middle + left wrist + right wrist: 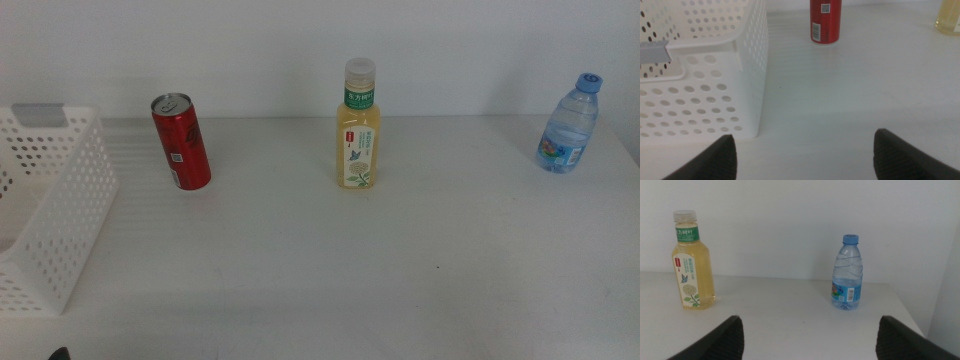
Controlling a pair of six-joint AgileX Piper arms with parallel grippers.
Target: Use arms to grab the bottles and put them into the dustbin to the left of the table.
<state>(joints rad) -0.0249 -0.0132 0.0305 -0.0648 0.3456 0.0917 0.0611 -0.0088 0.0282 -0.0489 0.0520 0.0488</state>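
A red can [181, 141] stands upright at the back left of the table [320, 270]; its lower part shows in the left wrist view [825, 21]. At the back middle stands the yellow tea bottle [358, 126] [691, 262]. The clear blue-capped water bottle [572, 125] [847, 273] is at the back right. The white perforated dustbin [50, 200] [700, 75] sits at the left edge. My left gripper [805, 155] is open, low at the front left beside the dustbin. Open too, my right gripper [810, 337] faces the tea bottle and water bottle from a distance. Neither holds anything.
A plain white wall runs behind the table. The table's right edge lies just past the water bottle. A small dark tip [58, 354] shows at the bottom left of the middle view.
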